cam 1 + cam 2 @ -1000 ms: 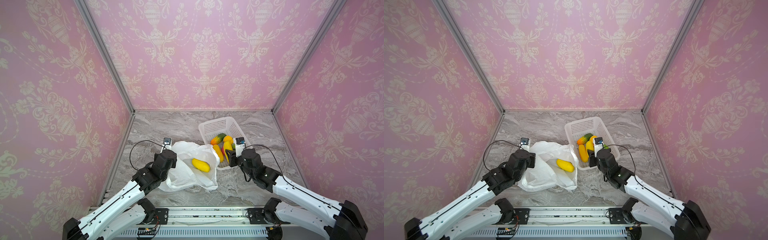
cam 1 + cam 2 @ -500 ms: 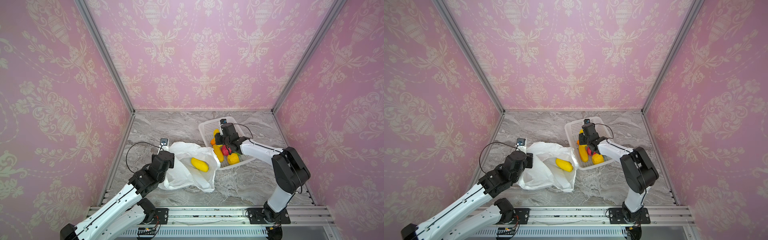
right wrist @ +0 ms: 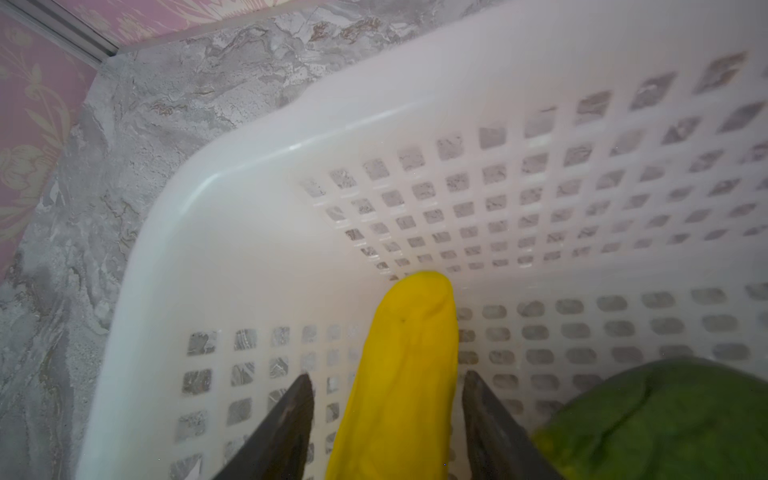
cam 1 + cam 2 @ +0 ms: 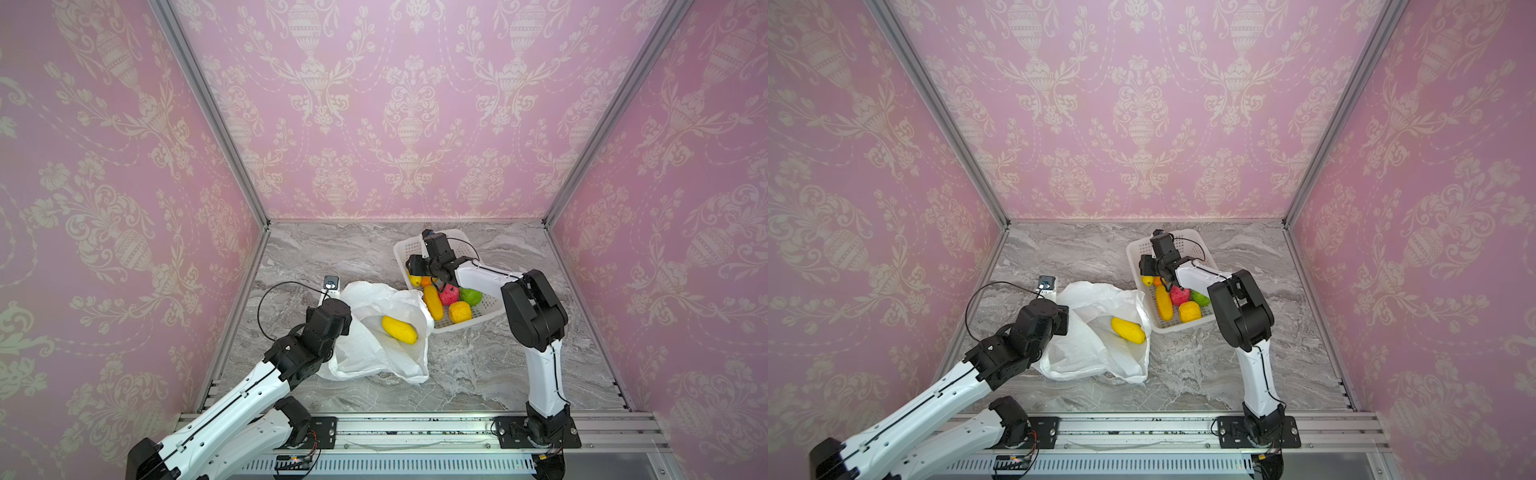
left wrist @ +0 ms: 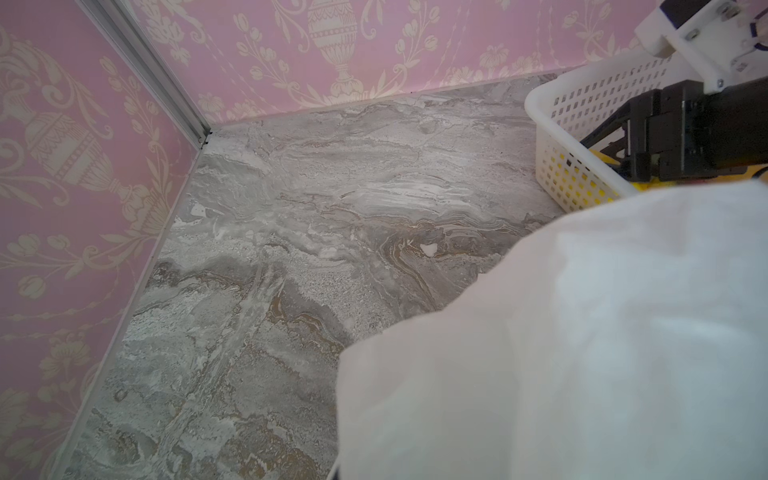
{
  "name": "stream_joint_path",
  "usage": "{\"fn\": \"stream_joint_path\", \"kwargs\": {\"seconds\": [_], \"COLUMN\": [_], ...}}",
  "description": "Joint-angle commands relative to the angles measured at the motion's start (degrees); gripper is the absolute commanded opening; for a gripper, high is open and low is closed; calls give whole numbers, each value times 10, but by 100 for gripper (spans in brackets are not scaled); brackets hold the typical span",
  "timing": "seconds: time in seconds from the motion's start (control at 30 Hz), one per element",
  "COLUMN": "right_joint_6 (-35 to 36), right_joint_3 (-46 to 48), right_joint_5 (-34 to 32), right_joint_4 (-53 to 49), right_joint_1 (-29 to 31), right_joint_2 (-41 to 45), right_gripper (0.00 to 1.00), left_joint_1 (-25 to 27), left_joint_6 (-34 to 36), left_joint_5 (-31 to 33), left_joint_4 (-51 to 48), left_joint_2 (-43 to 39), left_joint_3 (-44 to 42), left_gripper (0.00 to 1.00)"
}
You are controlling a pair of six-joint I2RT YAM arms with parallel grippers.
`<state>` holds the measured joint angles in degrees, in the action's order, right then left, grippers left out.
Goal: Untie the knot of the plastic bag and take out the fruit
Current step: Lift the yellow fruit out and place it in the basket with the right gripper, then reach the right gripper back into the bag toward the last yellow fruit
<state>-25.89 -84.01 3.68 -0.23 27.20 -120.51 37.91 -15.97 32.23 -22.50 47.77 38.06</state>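
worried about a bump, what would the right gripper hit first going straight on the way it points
The yellow fruit lying between the right gripper's open jaws; it would push that, probably into the basket wall past its tip.

left arm (image 4: 232, 409): white shells, black joints
right arm (image 4: 545, 374): same, black elbow block
cables (image 4: 258, 311): thin black, looped
right hand (image 3: 386, 374): dark flat fingers (image 3: 286, 424)
bases (image 4: 513, 432): black plates, screwed
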Motion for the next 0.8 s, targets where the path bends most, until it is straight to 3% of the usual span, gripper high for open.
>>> {"fn": "stream_joint_path", "kwargs": {"seconds": [0.0,0.2,0.47,0.63,0.77], "right_joint_6": [7,27,60,117,186], "right_joint_3": [26,120,291,346,362], "right_joint_5": [-1,-33,-85,-126,-165], "right_joint_4": [18,40,51,29,25], "right_joint_1": [2,2,16,89,210], "right_joint_2": [46,156,392,541,629], "right_gripper": [73,81,81,73,67], "left_joint_1": [-7,-9,-11,-12,-12], "left_joint_6": [6,6,2,1,1], "left_joint_5": [0,-3,-8,-14,-17], "left_joint_4": [6,6,4,2,1], "left_joint_2": [4,-1,-4,-1,0], "left_joint_3": [-3,-5,-6,-4,-5], "left_gripper": [0,0,0,0,0]}}
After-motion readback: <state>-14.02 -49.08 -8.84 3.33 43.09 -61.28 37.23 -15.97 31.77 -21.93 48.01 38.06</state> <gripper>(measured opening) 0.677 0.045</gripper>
